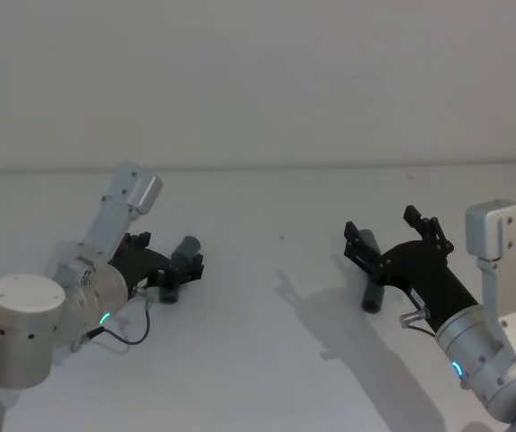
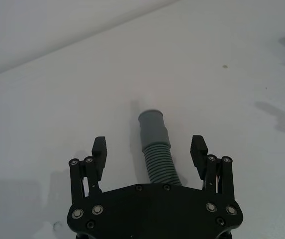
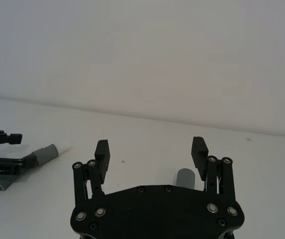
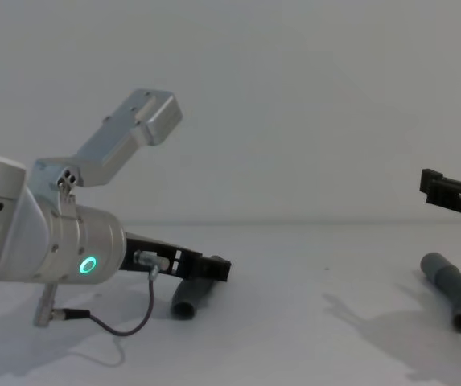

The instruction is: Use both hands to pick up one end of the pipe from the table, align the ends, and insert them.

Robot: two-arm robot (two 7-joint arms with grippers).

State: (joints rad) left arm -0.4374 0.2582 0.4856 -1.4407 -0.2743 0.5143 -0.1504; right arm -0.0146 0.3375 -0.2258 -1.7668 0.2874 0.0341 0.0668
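Pipe (image 1: 187,247) in two grey pieces on the table (image 1: 267,360), well apart: left piece (image 2: 154,147) toward the table's left side, right piece (image 1: 372,292) toward its right. Left gripper (image 2: 148,144) low over the table, released, fingers (image 2: 99,149) spread either side of the left piece's ribbed middle without touching; near end hidden under the gripper body. Right gripper (image 3: 150,148) over the table's right side, likewise spread, body hiding the right piece except one grey end. White patch of light on the table just past the left piece in the right wrist view.

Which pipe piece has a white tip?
Neither: the pipe piece at the left hand has a grey tip. The other piece, by the right hand, looks grey all over.
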